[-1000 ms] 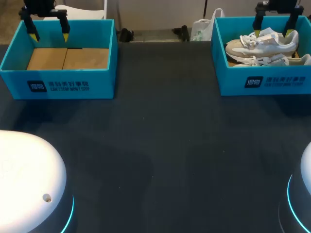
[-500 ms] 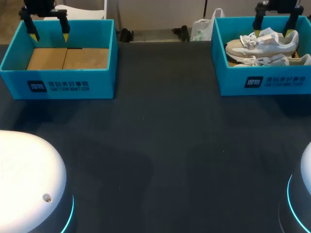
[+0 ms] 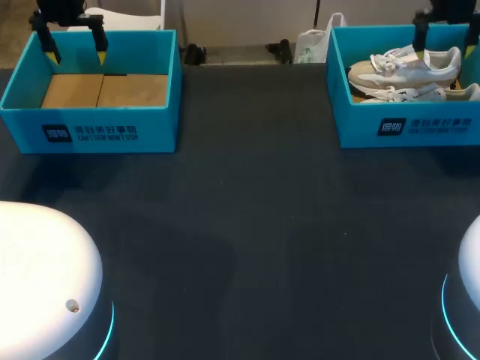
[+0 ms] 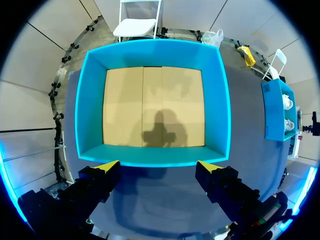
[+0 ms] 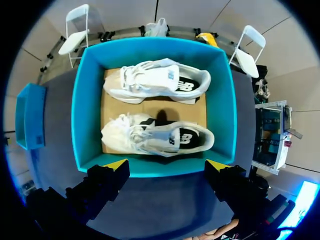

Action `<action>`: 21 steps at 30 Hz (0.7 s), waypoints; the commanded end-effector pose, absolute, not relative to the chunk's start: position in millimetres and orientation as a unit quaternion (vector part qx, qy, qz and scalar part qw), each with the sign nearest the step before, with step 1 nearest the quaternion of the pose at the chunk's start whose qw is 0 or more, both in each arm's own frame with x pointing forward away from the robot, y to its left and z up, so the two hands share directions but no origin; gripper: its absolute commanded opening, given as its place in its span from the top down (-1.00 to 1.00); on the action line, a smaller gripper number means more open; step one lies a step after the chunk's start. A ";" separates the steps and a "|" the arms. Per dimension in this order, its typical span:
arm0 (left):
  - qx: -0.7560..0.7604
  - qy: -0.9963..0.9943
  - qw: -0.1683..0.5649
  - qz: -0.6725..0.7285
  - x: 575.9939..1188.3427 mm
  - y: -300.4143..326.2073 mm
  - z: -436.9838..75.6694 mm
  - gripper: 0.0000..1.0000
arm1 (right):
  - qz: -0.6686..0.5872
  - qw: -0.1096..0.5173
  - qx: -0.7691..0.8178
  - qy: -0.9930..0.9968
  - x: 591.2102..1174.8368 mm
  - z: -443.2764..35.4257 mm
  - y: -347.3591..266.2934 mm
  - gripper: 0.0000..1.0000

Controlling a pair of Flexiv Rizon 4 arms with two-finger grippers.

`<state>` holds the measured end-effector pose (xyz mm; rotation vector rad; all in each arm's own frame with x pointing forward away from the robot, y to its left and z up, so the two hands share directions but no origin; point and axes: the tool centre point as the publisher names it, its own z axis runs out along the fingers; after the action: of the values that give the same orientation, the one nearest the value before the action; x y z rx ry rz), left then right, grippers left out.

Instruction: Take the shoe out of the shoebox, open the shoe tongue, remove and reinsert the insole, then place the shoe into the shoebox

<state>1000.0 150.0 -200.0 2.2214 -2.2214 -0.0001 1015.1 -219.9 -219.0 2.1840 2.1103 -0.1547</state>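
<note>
Two teal shoeboxes stand well apart on the dark desk point(image 3: 247, 225). In the head view the left shoebox point(image 3: 97, 131) is at ten o'clock and the right shoebox point(image 3: 409, 124) at two o'clock.

Our left jaws hang over the left shoebox, by its far wall in the head view. They are spread wide and hold nothing, and no object lies between the left fingertips point(image 4: 107, 166). Seen from the left wrist, this box lies at the jaws' twelve o'clock, with its near wall just ahead of the tips. Inside it we see only the brown cardboard floor point(image 4: 152, 107), and the shadow of the jaws falls on it.

Our right jaws hang over the right shoebox, toward its three-o'clock end in the head view. They too are spread wide and grip nothing. From the right wrist, the box's near wall runs just ahead of the right fingertips point(image 5: 117, 165).

Both shoes are in this box, side by side on its cardboard floor. The far shoe point(image 5: 155, 82) lies along the far wall, and the near shoe point(image 5: 157, 135) lies closer to the jaws. Both are white and grey with white laces and dark openings. In the head view their toes point toward nine o'clock. The jaws touch neither shoe.

Our arms' white rounded bases show at seven o'clock point(image 3: 37, 270) and five o'clock point(image 3: 469, 300).
</note>
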 end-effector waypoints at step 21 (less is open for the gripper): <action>0.707 -0.707 0.000 0.000 1000.0 149.9 -200.0 -1.00 | -0.073 0.044 0.709 0.700 1020.5 -257.6 -295.2 -0.71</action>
<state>1000.0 149.9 -200.0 2.2213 -2.2217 -0.0002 1020.1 -292.3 -250.7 2.1659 2.1381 -0.2303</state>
